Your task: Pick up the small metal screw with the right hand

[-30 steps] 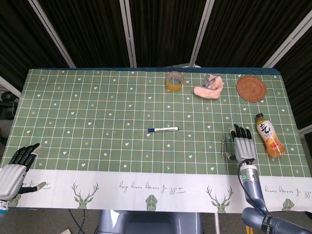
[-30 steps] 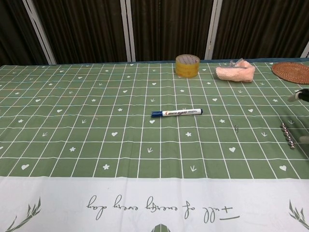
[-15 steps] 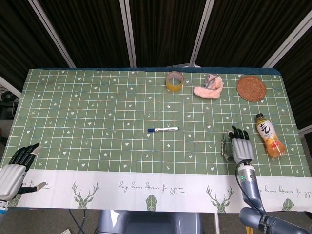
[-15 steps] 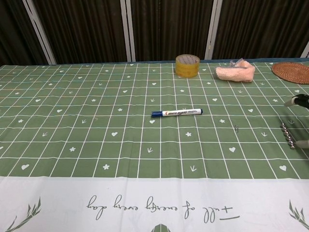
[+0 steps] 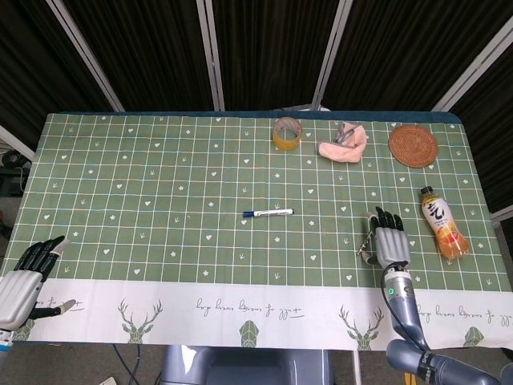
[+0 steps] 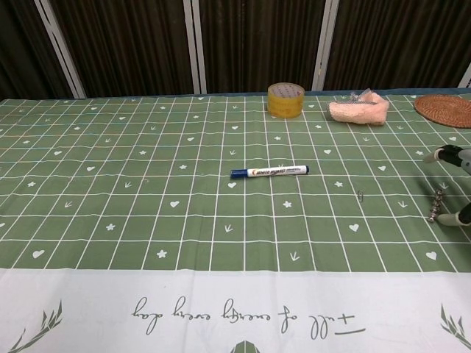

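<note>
The small metal screw [image 5: 367, 243] lies on the green checked cloth at the right, slanted across the grid lines; the chest view shows the screw [image 6: 436, 206] near its right edge. My right hand [image 5: 389, 238] lies flat just right of it, fingers spread and pointing away from me. Its thumb tip [image 6: 464, 216] sits against the screw's near end, and another fingertip [image 6: 447, 154] shows further back. Nothing is lifted. My left hand [image 5: 22, 279] rests open at the table's near left corner, far from the screw.
An orange drink bottle [image 5: 443, 223] lies right of my right hand. A blue marker [image 5: 268, 212] lies mid-table. At the back stand a tape roll [image 5: 286, 133], a pink cloth [image 5: 343, 144] and a woven coaster [image 5: 413, 145]. A paper clip [image 6: 362, 195] lies left of the screw.
My right hand has slid left up to the screw. The screw, which lay straight along the grid, has been nudged and now lies slanted. The left hand has not moved.
</note>
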Controlling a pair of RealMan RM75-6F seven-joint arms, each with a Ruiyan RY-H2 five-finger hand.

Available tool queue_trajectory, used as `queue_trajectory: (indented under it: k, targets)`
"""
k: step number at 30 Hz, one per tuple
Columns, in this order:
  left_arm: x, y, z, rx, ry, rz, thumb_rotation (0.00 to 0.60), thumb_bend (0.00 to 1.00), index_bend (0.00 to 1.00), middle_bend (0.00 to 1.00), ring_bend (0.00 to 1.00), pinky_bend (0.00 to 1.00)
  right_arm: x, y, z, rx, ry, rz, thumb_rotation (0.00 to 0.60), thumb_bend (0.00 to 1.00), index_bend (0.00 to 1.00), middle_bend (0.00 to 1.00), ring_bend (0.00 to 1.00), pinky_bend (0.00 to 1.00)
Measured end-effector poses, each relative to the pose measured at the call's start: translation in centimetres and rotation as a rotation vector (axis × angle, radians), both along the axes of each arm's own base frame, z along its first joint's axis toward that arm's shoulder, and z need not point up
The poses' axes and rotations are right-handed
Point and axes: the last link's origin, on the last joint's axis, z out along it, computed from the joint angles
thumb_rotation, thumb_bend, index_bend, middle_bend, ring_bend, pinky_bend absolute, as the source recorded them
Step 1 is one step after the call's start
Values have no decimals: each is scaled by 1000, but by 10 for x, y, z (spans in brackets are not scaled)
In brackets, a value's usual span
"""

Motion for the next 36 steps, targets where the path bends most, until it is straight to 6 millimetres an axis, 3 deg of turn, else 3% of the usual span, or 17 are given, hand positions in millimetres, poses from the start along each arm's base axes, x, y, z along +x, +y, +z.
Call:
queue_trajectory:
  k: [36]
  targets:
    - [-2,1,0,-7,-8,20,600,38,0,0,0,0,24,-21,-17,-24,-37,17,600,135,111,0,0,0]
